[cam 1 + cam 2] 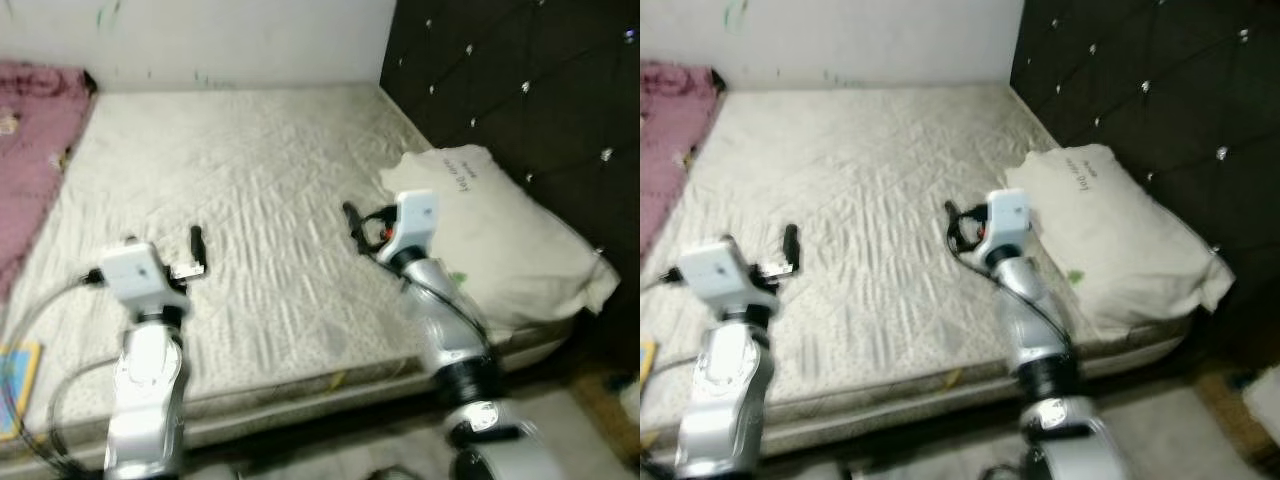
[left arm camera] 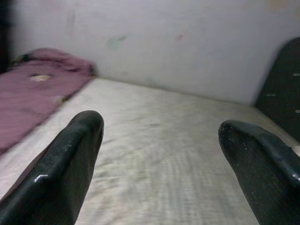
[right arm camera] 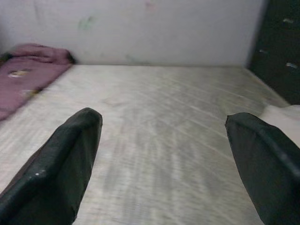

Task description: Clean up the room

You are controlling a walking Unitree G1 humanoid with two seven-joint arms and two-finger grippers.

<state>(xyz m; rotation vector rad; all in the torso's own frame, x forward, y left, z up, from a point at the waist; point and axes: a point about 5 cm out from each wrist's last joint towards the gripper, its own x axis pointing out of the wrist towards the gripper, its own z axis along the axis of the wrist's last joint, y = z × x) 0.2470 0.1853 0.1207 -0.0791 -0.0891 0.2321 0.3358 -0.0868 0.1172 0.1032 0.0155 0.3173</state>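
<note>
Both grippers, L point(image 1: 197, 243) & R point(image 1: 351, 222), wide open, empty; 1 pillow point(image 1: 500, 235), 1 mattress point(image 1: 240, 190).

Dim, soft, perhaps motion-blurred frames

We see a wide bed with a pale quilted mattress point(image 1: 250, 190) — on it lie a rumpled cream pillow point(image 1: 500, 235) and a crumpled pink blanket point(image 1: 30, 150).

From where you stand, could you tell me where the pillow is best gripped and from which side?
Probably the near left corner of the pillow, beside the right gripper. It lies flat on the mattress against the headboard, so the left edge is free. Come in low from the left with the open fingers and pinch the soft edge.
</note>
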